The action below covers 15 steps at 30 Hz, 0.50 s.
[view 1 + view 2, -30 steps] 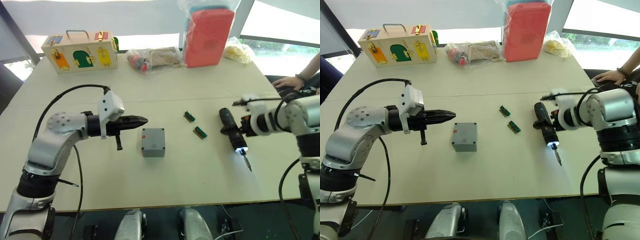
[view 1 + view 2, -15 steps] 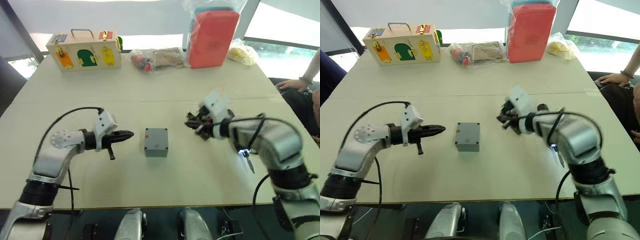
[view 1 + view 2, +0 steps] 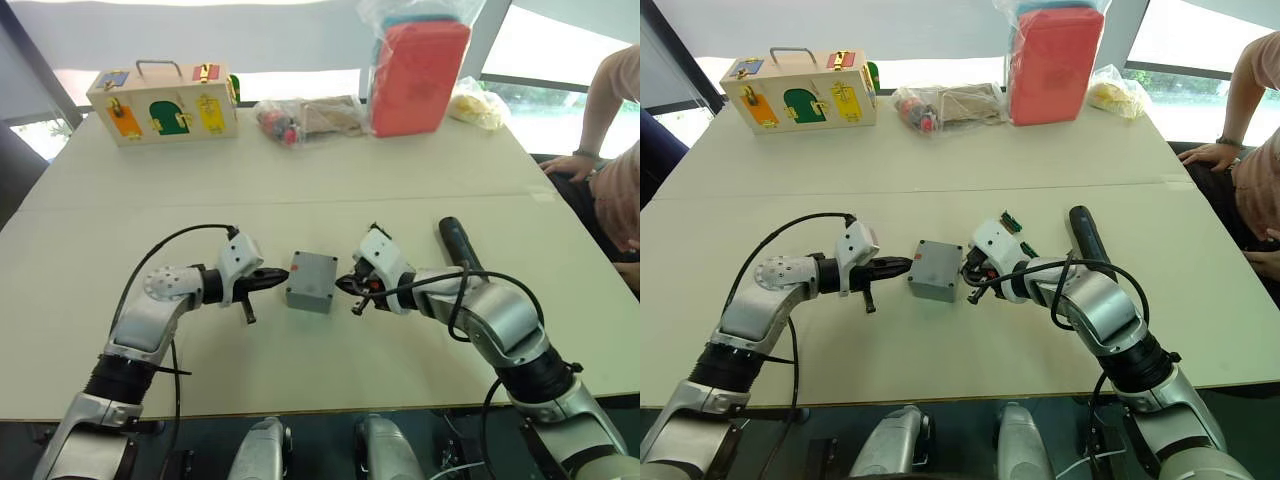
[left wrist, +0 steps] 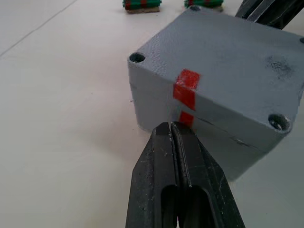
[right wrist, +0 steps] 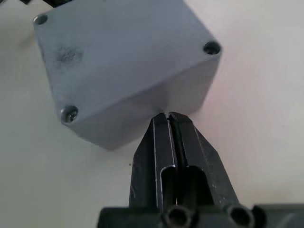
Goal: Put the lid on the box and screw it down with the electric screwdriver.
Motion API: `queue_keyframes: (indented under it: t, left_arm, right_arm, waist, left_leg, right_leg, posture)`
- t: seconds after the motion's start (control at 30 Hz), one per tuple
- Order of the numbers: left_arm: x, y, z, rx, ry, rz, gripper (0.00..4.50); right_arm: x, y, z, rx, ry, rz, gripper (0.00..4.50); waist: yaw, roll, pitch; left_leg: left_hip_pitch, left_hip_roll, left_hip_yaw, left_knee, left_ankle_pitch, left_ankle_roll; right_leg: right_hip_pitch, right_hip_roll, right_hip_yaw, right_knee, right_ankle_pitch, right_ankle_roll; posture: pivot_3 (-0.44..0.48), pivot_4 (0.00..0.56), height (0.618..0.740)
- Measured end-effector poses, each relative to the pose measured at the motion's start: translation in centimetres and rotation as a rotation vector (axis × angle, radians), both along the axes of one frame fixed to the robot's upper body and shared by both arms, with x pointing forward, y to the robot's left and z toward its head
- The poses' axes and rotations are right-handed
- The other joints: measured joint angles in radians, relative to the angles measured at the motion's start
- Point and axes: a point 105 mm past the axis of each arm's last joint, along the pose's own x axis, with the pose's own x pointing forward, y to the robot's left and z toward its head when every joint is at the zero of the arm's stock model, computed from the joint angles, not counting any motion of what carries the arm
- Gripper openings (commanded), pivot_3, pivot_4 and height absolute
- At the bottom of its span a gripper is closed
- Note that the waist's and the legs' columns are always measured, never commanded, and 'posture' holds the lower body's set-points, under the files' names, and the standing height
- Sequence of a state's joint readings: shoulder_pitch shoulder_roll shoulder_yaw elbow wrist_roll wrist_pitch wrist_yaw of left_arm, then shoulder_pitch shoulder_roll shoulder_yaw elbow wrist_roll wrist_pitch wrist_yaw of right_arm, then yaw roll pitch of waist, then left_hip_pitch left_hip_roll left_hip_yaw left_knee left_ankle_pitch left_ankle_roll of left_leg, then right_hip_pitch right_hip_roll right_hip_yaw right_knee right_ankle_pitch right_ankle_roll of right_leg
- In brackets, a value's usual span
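No readable labels, just red tape on the box point(image 4: 223, 90). Left gripper point(image 4: 172, 127) and right gripper point(image 5: 167, 117), jaws pressed together, flank it mid-table point(image 3: 300, 190).

The right arm point(image 3: 480, 310) hides the lower part of the electric screwdriver point(image 3: 455, 243), so its bit and tip stay covered. The person point(image 3: 610, 150) is cut by the picture's edge. The contents of the clear bags point(image 3: 310, 115) are too small to tell.

Grey lidded box point(image 3: 311, 282) mid-table, black screwdriver point(image 3: 456, 243) lying nearby.

Head overhead; wrists near box point(image 4: 223, 90)
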State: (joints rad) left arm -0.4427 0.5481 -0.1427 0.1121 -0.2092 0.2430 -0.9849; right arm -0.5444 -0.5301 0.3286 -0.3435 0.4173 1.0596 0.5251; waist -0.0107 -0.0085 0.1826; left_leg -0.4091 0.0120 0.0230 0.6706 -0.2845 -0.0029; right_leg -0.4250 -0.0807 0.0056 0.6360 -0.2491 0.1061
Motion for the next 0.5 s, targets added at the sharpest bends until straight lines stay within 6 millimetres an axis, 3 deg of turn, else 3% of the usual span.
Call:
queue_keyframes:
  t: [0.23, 0.4, 0.5]
  left_arm:
    - [1.2, -1.7, 1.2, -0.035, -0.047, -0.015, 0.0]
    - [1.5, -2.0, 0.3, -0.029, -0.038, -0.021, 0.0]
    - [1.5, -1.0, -0.7, 0.02, -0.027, -0.025, 0.0]
  right_arm:
    - [-1.4, 0.8, -0.9, -0.006, 0.071, 0.026, 0.04]
    - [-2.5, 1.5, -0.8, 0.0, 0.097, 0.049, 0.04]
    - [-2.2, 0.9, -0.1, -0.025, 0.061, 0.04, 0.04]
  waist:
    - [-0.001, 0.0, 0.0]
    - [-0.003, 0.0, 0.0]
    - [-0.002, 0.0, 0.0]
  left_leg:
    - [-0.001, 0.0, 0.0, 0.005, 0.0, 0.0]
    - [-0.001, 0.0, -0.001, 0.007, 0.0, 0.0]
    - [-0.001, 0.0, -0.001, 0.008, 0.0, 0.0]
  right_leg:
    - [0.0, 0.0, 0.0, 0.002, 0.0, 0.0]
    - [0.0, 0.0, 0.0, 0.004, 0.0, 0.0]
    - [0.0, 0.0, 0.0, 0.005, 0.0, 0.0]
  posture:
    - [0.0, 0.15, 0.73]
    - [0.0, 0.15, 0.73]
    - [0.0, 0.15, 0.73]
